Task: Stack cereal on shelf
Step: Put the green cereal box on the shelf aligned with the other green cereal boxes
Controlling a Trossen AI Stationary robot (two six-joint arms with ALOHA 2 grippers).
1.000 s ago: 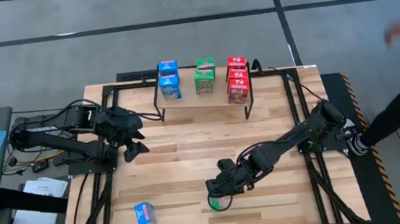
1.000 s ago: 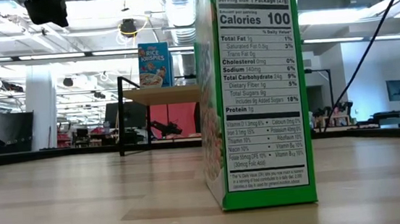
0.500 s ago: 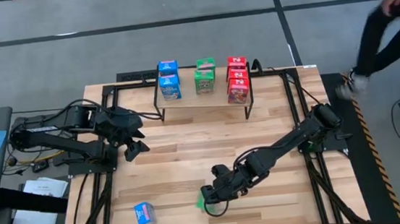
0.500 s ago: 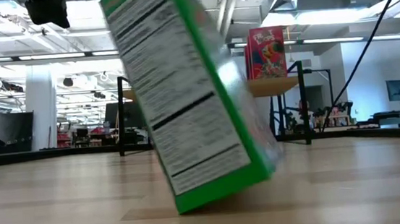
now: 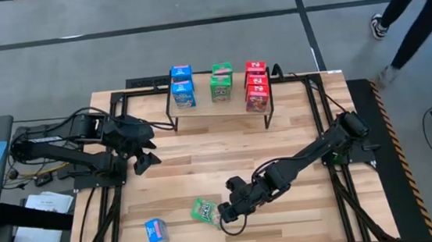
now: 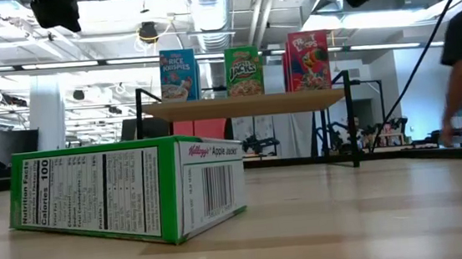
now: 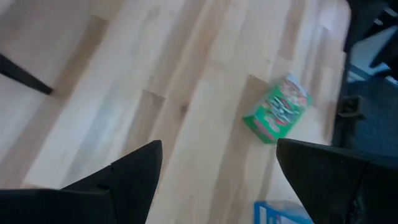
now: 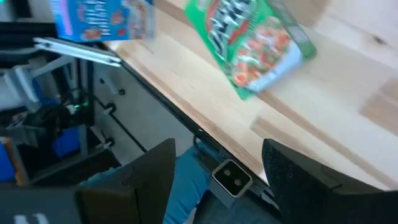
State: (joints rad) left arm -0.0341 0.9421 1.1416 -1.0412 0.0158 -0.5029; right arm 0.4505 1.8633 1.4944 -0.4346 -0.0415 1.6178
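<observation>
A: Where's the green cereal box (image 5: 203,210)?
B: Lying flat on the counter (image 5: 204,169), just beside the right gripper (image 5: 226,216), whose fingers are spread apart, holding nothing.
A: And the left gripper (image 5: 147,152)?
B: Above the counter's left side, fingers wide open, empty. A blue cereal box (image 5: 156,231) lies near the front edge; the shelf (image 5: 218,105) carries other boxes.

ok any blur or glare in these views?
Right wrist view: green cereal box and blue cereal box smeared. Left wrist view: soft throughout. Low view: ceiling lights blown out, fallen green box sharp. High view: even lighting, person blurred.
</observation>
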